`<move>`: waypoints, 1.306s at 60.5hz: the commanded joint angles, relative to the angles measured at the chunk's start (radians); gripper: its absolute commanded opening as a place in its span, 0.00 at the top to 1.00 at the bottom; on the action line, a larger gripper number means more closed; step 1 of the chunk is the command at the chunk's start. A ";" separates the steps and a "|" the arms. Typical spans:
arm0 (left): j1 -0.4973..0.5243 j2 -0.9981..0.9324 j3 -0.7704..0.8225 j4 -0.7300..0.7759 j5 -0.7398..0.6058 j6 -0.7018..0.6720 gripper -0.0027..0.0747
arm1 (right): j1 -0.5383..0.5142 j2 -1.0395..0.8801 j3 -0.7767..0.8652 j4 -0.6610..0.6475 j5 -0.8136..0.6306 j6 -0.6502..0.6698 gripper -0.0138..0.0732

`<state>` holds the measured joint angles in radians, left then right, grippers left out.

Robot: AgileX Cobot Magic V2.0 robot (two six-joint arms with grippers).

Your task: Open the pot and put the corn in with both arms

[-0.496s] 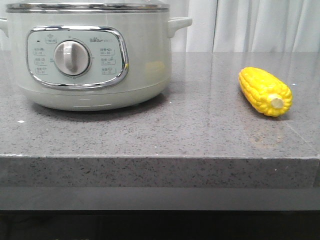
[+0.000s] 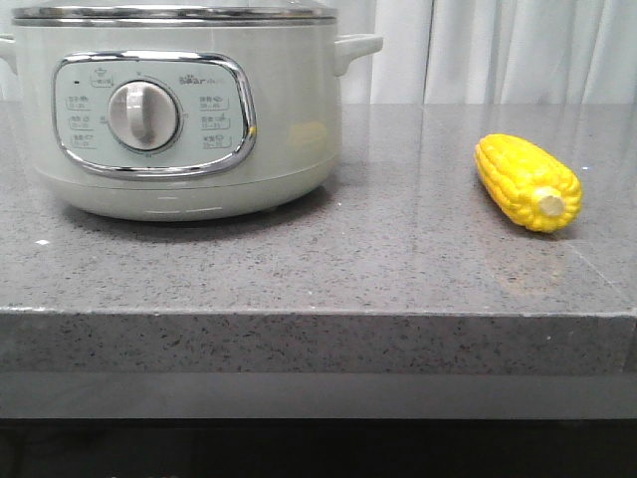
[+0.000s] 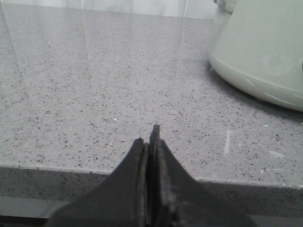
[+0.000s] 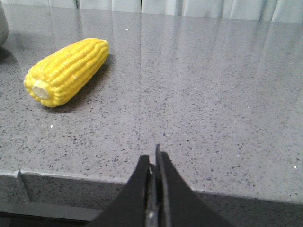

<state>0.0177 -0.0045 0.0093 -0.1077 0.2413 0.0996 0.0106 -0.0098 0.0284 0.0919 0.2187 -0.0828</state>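
Note:
The pale grey-green pot [image 2: 179, 110] stands at the back left of the counter with its metal-rimmed lid [image 2: 174, 13] on. Its wall also shows in the left wrist view [image 3: 260, 52]. The yellow corn [image 2: 528, 182] lies on the counter at the right, stub end toward me; it also shows in the right wrist view [image 4: 66, 71]. My left gripper [image 3: 150, 139] is shut and empty over the counter's front edge, apart from the pot. My right gripper [image 4: 154, 158] is shut and empty at the front edge, well short of the corn. Neither gripper shows in the front view.
The grey speckled stone counter [image 2: 378, 269] has a front edge [image 2: 318, 314] close to both grippers. White curtains [image 2: 498, 50] hang behind it. A side handle [image 2: 356, 48] sticks out from the pot toward the corn.

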 commanded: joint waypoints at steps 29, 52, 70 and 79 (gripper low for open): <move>-0.006 -0.023 -0.001 -0.009 -0.087 -0.002 0.99 | -0.006 -0.019 -0.003 -0.010 -0.078 0.001 0.91; -0.006 -0.023 -0.001 -0.009 -0.085 -0.002 0.99 | -0.006 -0.019 -0.003 -0.010 -0.078 0.001 0.91; -0.006 -0.023 -0.005 -0.009 -0.143 -0.001 0.99 | -0.006 -0.019 -0.006 -0.010 -0.130 0.001 0.91; -0.006 -0.019 -0.075 -0.009 -0.140 -0.001 0.99 | -0.006 -0.015 -0.076 -0.010 -0.135 0.002 0.91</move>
<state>0.0177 -0.0045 -0.0054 -0.1077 0.1814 0.0996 0.0106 -0.0098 0.0239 0.0919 0.1730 -0.0828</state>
